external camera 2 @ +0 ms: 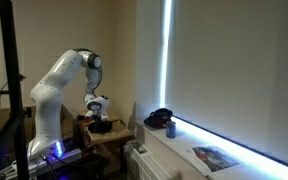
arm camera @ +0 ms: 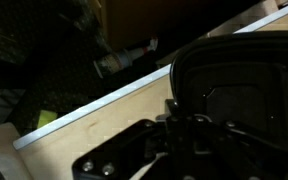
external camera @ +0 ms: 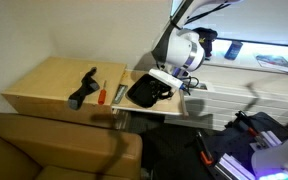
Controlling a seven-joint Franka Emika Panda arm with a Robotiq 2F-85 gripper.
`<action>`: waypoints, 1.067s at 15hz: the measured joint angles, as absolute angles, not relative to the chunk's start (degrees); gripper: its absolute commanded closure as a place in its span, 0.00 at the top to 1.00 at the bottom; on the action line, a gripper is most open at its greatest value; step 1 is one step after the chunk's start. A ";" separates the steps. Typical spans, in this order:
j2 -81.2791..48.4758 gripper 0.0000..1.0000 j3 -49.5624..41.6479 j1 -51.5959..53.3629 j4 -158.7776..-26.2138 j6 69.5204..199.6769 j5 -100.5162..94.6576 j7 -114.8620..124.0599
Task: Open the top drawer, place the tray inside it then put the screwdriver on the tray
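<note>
The top drawer (external camera: 172, 104) of the light wooden cabinet (external camera: 49, 80) stands pulled out. The black tray (external camera: 146, 93) sits tilted over the open drawer. My gripper (external camera: 162, 80) is above the tray's near edge and looks shut on its rim. In the wrist view the tray (arm camera: 239, 75) fills the upper right above the drawer's pale wood floor (arm camera: 74, 135), and my fingers (arm camera: 179, 110) meet at its rim. The orange-red screwdriver (external camera: 99, 94) lies on the cabinet top, to the left of the tray. In an exterior view the gripper (external camera 2: 99, 105) hangs over the dark tray (external camera 2: 102, 126).
A longer black angular tool (external camera: 83, 88) lies next to the screwdriver, and a small grey object (external camera: 119, 93) lies between the screwdriver and the tray. A white windowsill carries a black cap (external camera 2: 159, 118) and a can (external camera 2: 170, 128). A brown sofa (external camera: 44, 145) stands in front.
</note>
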State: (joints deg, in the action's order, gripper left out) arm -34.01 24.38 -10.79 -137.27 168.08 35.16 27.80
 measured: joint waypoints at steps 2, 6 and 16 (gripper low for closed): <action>-31.73 0.01 16.32 -2.14 -136.21 164.09 32.87 30.82; -30.43 0.01 3.94 10.43 -134.62 160.55 24.87 39.38; -31.97 0.77 -5.04 18.58 -132.95 161.25 13.38 50.30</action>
